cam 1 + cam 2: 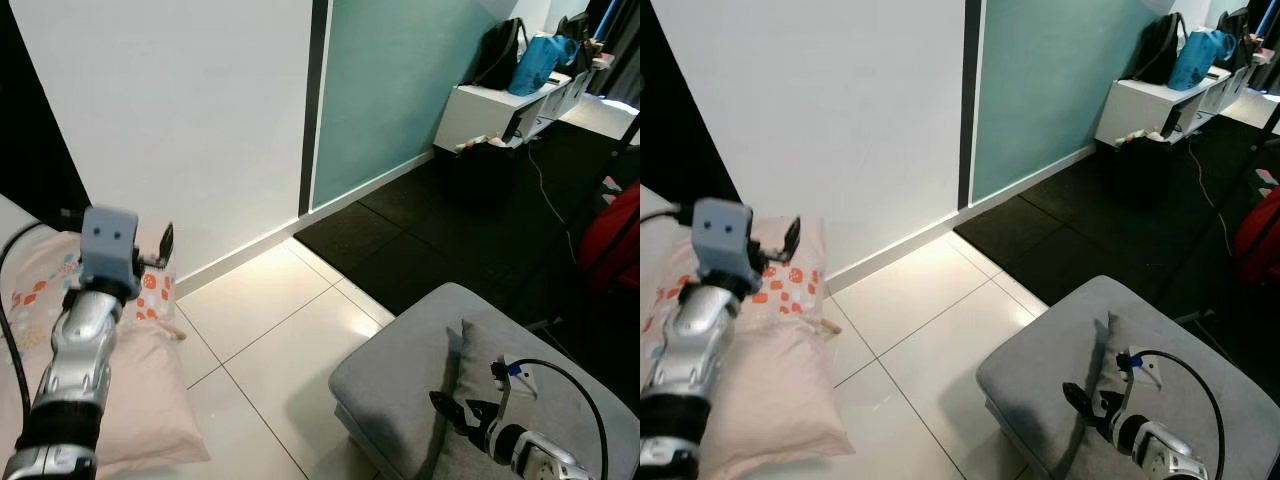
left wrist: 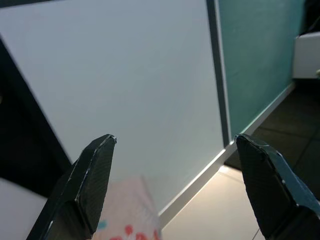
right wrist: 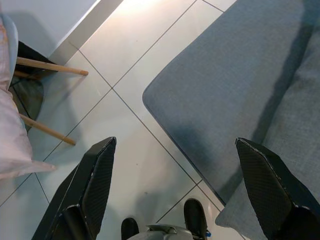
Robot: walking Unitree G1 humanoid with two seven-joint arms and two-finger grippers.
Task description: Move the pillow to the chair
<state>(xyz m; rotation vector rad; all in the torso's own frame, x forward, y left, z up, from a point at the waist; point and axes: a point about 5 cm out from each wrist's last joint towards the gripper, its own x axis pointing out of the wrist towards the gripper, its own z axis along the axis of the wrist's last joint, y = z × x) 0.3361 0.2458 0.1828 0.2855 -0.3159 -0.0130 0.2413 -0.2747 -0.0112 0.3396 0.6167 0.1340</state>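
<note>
A humanoid robot is standing on a pale tiled floor [image 1: 270,330] beside a white wall [image 1: 190,120], with the pillow [image 1: 140,400] lying at its left. The pillow, pale pink with red and blue shapes printed near its far end, is resting on a seat with wooden legs [image 3: 47,67], as the right wrist view is showing. The left gripper [image 2: 175,145] is hovering above the pillow's patterned end, its two black fingers [image 2: 90,185] spread wide and holding nothing, pointing toward the white wall and the teal panel [image 1: 400,80] beyond it. The right gripper [image 3: 175,150] is hanging low at the robot's right, over the near edge of a grey upholstered seat [image 1: 400,360], its fingers also standing wide apart and empty; a black cable [image 1: 570,385] is looping over that wrist. The grey seat is sitting well apart from the pillow, with bare tiles between them. In the background, a blue bag [image 1: 540,60] and a black bag [image 1: 498,52] are sitting on a white cabinet [image 1: 480,110] above a dark floor [image 1: 440,230].
</note>
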